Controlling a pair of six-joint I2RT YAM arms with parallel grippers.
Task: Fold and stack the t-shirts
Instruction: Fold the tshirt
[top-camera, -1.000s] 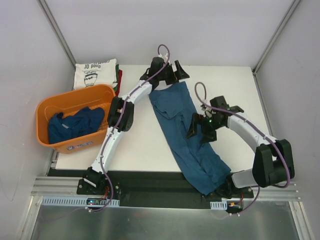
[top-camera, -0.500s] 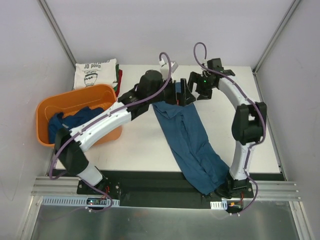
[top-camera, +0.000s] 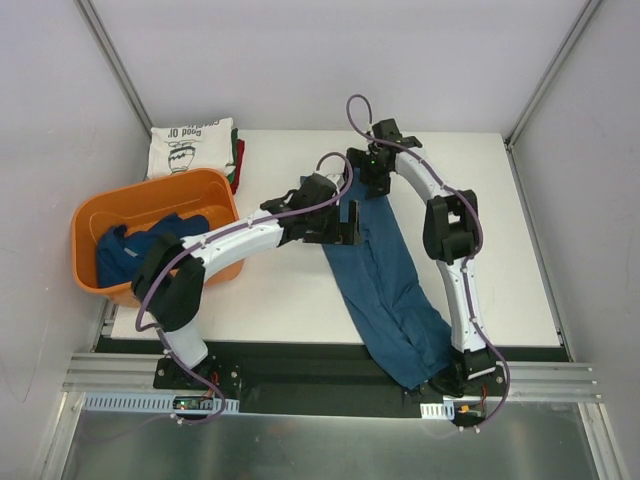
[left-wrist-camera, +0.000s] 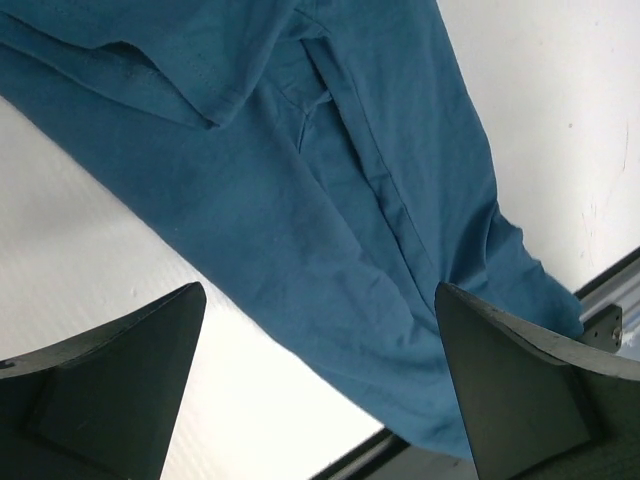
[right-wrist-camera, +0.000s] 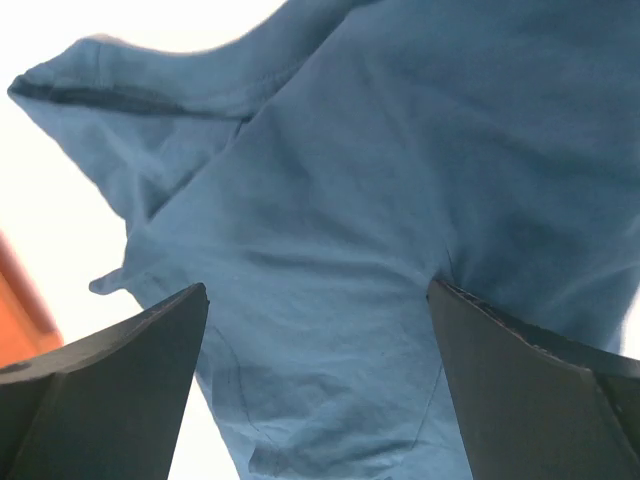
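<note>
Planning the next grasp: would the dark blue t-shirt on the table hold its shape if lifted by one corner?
Unlikely: the dark blue cloth t-shirt is creased and folded over, so it likely sags and bunches. Its near end drapes over the edge of the white table, suggesting limp cloth.

Right claw (top-camera: 366, 175) now at shirt's (top-camera: 388, 275) far end

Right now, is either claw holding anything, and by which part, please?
Nothing is held: the left claw and right claw hang open over the blue shirt.

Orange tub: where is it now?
Left side of the top external view: the orange tub sits just on the near side of the folded cream t-shirt.
</note>
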